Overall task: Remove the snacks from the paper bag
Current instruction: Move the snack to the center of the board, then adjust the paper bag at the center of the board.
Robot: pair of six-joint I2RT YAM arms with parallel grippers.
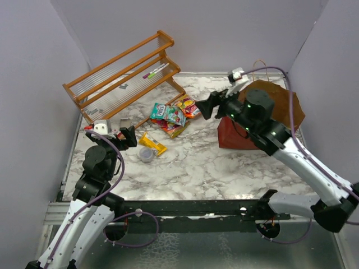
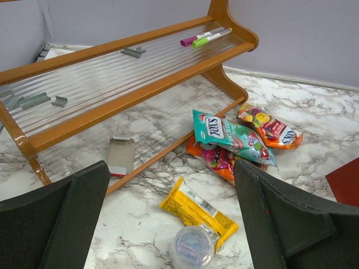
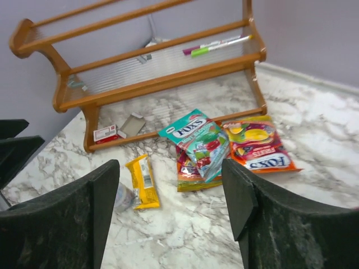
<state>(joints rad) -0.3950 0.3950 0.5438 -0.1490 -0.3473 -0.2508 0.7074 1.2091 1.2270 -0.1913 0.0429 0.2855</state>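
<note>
The dark red paper bag stands at the right with its brown mouth open; its red corner shows in the left wrist view. Snacks lie on the marble: a green Fox's packet, an orange-red Fox's packet, a packet under the green one and a yellow packet. My right gripper is open and empty, in the air left of the bag. My left gripper is open and empty, near the yellow packet.
A slatted wooden rack stands at the back left with two markers on it. A small clear cup touches the yellow packet. A small red-and-white box lies under the rack. Walls close three sides.
</note>
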